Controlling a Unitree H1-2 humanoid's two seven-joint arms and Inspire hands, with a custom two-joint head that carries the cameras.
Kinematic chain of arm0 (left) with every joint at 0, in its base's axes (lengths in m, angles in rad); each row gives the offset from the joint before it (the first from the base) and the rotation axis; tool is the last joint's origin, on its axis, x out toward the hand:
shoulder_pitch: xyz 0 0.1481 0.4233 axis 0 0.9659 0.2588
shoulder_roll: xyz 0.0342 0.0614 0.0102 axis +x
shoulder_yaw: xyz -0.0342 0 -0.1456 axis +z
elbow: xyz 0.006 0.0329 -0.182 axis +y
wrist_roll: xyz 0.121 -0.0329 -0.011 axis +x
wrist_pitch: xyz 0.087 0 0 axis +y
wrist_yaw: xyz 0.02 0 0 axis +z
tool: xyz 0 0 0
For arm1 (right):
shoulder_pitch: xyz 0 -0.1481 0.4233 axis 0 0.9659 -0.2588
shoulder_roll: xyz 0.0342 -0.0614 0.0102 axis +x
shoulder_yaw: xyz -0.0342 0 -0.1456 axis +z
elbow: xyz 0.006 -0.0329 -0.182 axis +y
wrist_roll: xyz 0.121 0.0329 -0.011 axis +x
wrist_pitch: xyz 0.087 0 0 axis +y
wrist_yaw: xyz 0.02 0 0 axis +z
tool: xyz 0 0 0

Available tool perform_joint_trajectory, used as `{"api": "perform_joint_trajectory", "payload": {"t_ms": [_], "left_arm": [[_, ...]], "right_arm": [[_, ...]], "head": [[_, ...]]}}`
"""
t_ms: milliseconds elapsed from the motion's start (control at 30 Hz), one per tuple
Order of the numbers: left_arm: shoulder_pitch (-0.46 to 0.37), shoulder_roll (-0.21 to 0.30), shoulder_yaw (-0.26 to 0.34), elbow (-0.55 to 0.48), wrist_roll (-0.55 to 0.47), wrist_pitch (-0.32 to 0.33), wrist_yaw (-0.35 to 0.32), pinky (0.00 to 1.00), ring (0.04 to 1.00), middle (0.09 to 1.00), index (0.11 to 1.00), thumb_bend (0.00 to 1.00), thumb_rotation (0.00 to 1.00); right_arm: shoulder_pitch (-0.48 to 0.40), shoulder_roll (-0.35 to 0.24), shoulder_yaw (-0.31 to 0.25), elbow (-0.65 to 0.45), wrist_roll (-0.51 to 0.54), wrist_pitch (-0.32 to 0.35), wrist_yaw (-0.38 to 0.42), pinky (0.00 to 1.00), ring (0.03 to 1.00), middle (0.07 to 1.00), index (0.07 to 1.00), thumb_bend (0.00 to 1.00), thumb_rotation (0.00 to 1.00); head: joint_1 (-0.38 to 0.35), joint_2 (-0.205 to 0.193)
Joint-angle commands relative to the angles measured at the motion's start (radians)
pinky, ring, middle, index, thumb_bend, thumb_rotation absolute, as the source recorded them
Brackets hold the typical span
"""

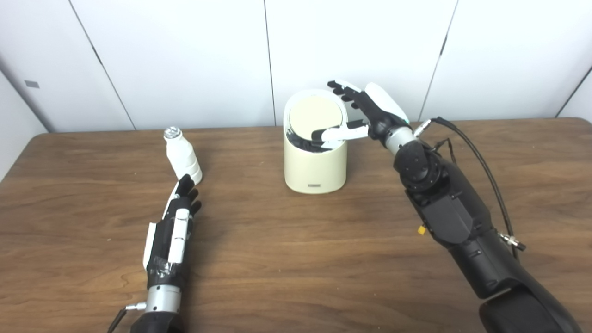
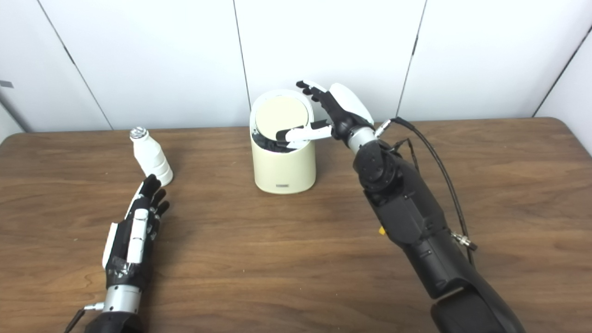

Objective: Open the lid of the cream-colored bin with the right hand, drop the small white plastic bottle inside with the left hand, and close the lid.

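While white wall panels (image 1: 185, 55) back the wooden desk (image 1: 296, 259), right hand (image 1: 365, 111) fingers (image 1: 340, 88) spread at bin (image 1: 316, 171) lid (image 1: 316, 113), left hand (image 1: 173, 231) flat, empty, beside bottle (image 1: 182, 155).

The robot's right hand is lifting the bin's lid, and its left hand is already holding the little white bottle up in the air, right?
Not quite. The small white bottle stands on the table, not in the air; the left hand lies open just in front of it, holding nothing. The left eye view shows this. The right hand is indeed at the tilted-up lid of the cream-colored bin.
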Motion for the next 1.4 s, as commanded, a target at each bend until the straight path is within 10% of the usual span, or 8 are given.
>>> {"api": "perform_joint_trajectory", "payload": {"t_ms": [0,1367], "left_arm": [[0.021,-0.023,-0.015,0.022,0.001,-0.024,0.006,0.94,0.964,0.971,0.972,0.52,0.82],[0.021,-0.027,-0.014,0.017,-0.003,-0.020,0.006,0.94,0.960,0.970,0.965,0.52,0.79]], "right_arm": [[-0.040,-0.013,-0.016,-0.041,-0.007,-0.016,-0.013,0.81,0.860,0.884,0.889,0.88,0.53],[-0.095,0.029,-0.029,0.002,0.001,0.007,-0.006,0.83,0.874,0.900,0.889,0.85,0.51]], "head": [[-0.001,0.001],[0.005,0.007]]}}
